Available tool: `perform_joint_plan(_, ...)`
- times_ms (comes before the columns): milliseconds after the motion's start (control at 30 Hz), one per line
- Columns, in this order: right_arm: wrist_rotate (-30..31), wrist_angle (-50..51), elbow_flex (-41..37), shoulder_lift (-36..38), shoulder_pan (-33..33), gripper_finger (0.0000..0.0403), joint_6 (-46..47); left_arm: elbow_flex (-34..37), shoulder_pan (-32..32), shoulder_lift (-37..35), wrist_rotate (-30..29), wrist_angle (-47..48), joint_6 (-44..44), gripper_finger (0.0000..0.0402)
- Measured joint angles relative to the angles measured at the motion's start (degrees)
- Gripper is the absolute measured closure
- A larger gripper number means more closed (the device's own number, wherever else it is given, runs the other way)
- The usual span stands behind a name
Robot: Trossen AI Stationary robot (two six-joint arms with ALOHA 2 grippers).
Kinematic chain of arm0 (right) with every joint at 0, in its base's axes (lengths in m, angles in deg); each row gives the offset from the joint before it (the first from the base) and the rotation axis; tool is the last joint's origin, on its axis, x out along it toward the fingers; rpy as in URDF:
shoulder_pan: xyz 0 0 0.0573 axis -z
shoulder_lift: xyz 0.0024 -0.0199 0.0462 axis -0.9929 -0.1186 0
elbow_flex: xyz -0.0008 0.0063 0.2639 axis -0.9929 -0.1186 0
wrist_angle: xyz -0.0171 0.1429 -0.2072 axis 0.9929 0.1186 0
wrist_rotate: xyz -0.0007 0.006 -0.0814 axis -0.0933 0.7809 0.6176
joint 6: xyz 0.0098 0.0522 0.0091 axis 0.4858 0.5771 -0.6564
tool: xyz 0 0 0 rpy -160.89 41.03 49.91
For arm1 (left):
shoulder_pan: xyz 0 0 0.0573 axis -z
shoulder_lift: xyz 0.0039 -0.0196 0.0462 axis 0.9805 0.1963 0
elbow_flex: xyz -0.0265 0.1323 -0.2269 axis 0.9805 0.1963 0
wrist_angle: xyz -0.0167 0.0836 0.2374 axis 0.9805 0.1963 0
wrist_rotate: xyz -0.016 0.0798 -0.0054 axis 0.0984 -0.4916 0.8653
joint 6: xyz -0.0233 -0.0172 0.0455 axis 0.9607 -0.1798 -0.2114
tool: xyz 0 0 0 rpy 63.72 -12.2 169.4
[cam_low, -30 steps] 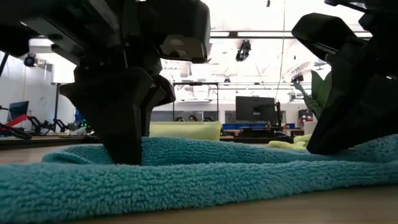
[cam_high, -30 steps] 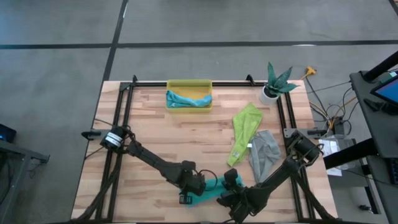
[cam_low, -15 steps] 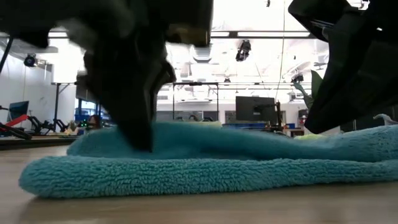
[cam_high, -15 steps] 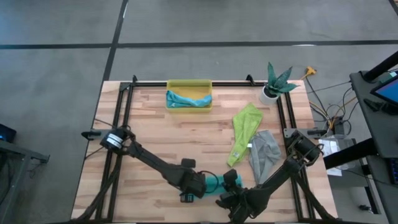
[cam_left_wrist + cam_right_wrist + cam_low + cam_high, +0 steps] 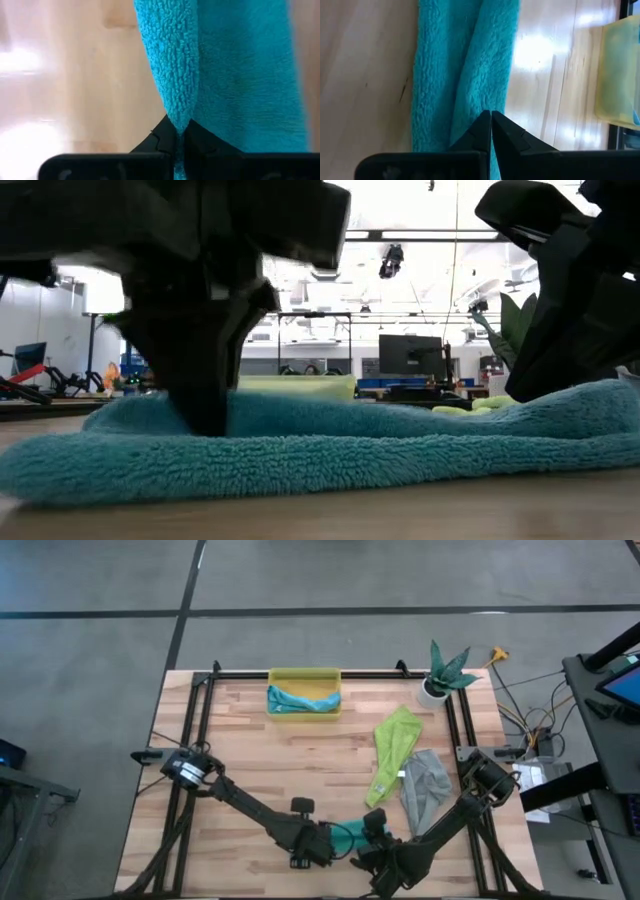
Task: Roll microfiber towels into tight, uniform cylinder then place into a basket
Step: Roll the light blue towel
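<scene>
I have the teal towel [image 5: 345,836] at the table's near edge, folded into a narrow band, with the left gripper [image 5: 318,848] and right gripper [image 5: 366,852] each pinched shut on its fabric; I'd keep both pinches level and turn together so the roll stays tight and even. Beyond lie the grey towel [image 5: 425,785] and green towel [image 5: 392,750], off to the right. The basket [image 5: 304,676] at the far edge already holds a light blue towel [image 5: 300,700], and the wood between looks open to me.
</scene>
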State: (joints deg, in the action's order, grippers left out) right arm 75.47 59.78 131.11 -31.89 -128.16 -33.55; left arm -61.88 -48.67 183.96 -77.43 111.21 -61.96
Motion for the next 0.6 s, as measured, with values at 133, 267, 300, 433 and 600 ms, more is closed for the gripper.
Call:
perform_joint_plan(133, 0.02, 0.85, 0.0, 0.0, -0.13, 0.0394, 1.3, -0.88, 0.59, 1.01, -2.55, 2.64, -0.01, 0.0401)
perform_joint_plan(267, 0.02, 3.05, 0.0, 0.0, -0.15, 0.0394, 4.14, -0.84, 0.92, 2.54, -3.4, 2.84, -0.01, 0.0401)
perform_joint_plan(300, 0.02, 3.59, 0.0, 0.0, -0.15, 0.0394, 5.04, -0.91, 1.08, 2.95, -3.82, 3.1, -0.01, 0.0401)
perform_joint_plan(433, 0.02, 4.69, -0.02, 0.0, -0.13, 0.0394, 7.29, -1.13, 1.61, 3.91, -5.85, 3.76, -0.24, 0.0401)
perform_joint_plan(600, 0.02, 4.7, -0.02, 0.0, -0.02, 0.0394, 8.53, -2.01, 2.85, 4.29, -11.16, 5.81, -0.54, 0.0401)
